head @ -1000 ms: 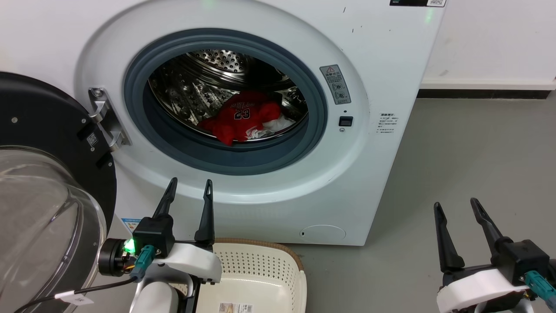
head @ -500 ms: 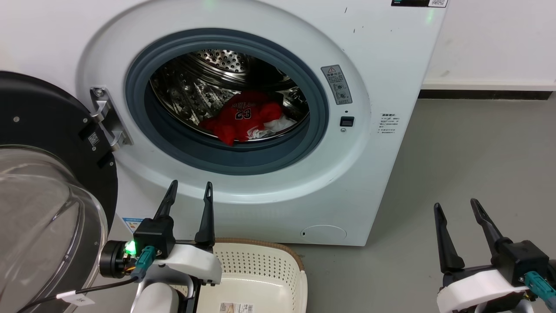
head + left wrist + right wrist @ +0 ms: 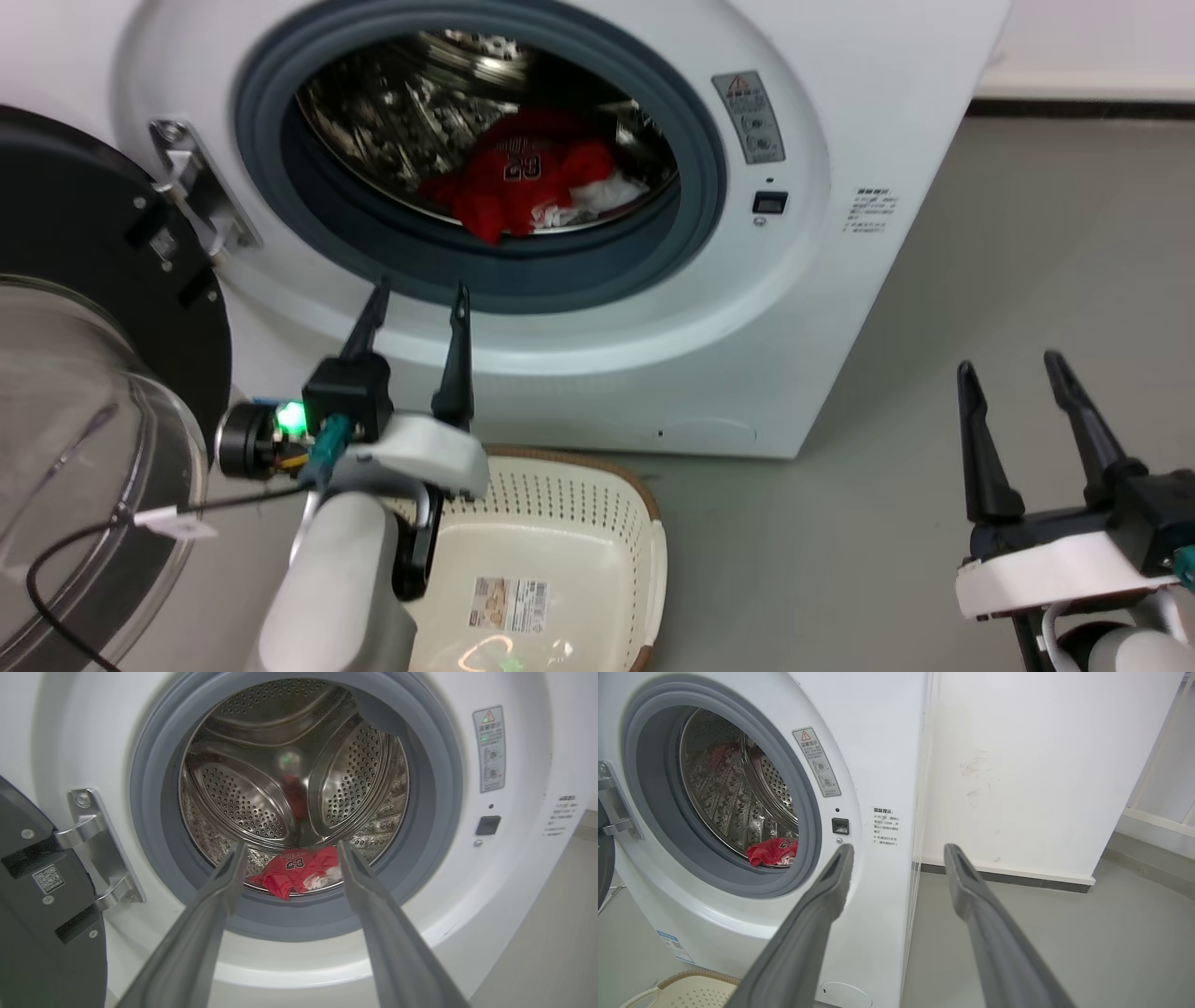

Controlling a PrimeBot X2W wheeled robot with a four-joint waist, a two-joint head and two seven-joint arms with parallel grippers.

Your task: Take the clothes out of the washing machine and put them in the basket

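Lining up on the clothes (image 3: 523, 177): the heap sits at 6 o'clock in the drum (image 3: 243, 802), jersey (image 3: 292, 870) on top, white cloth (image 3: 607, 194) at its 3 o'clock. My left gripper (image 3: 420, 289) has its fingers apart, just short of the grey ring (image 3: 560, 280). My right gripper (image 3: 1008, 364) is spread too, at 4 o'clock off the washing machine (image 3: 840, 112).

Op: Plan?

Me: Enter over the ring lip and stay low-centre. Pinch a thick jersey fold. Lift clear of the ring before swinging to the basket (image 3: 597, 462) at 6 o'clock.
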